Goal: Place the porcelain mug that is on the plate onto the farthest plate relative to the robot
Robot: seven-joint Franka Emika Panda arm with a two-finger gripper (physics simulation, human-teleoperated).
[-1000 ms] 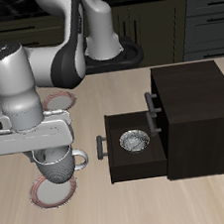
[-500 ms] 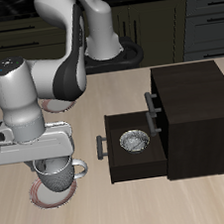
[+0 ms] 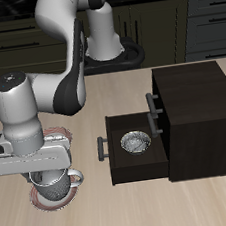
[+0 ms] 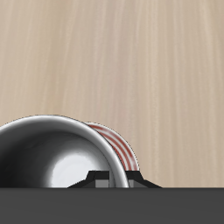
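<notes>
The porcelain mug [image 3: 57, 182] is pale grey-white, with its handle pointing toward the drawer. It hangs upright in my gripper [image 3: 49, 173], directly over the farthest plate [image 3: 39, 199], a red-rimmed plate near the table's front edge. I cannot tell whether the mug touches the plate. In the wrist view the mug's glossy inside [image 4: 52, 157] fills the space by my gripper [image 4: 107, 181], and the plate's red rim [image 4: 120, 150] shows just past the mug. The gripper is shut on the mug's rim. The other plates are mostly hidden behind my arm.
A dark cabinet [image 3: 197, 109] stands beside the mug. Its open drawer [image 3: 118, 170] holds a small patterned grey bowl [image 3: 135, 140]. The drawer's handle [image 3: 101, 147] sticks out close to the mug.
My gripper has carried the mug toward the table's front edge and lower, so it now sits low over the front plate.
</notes>
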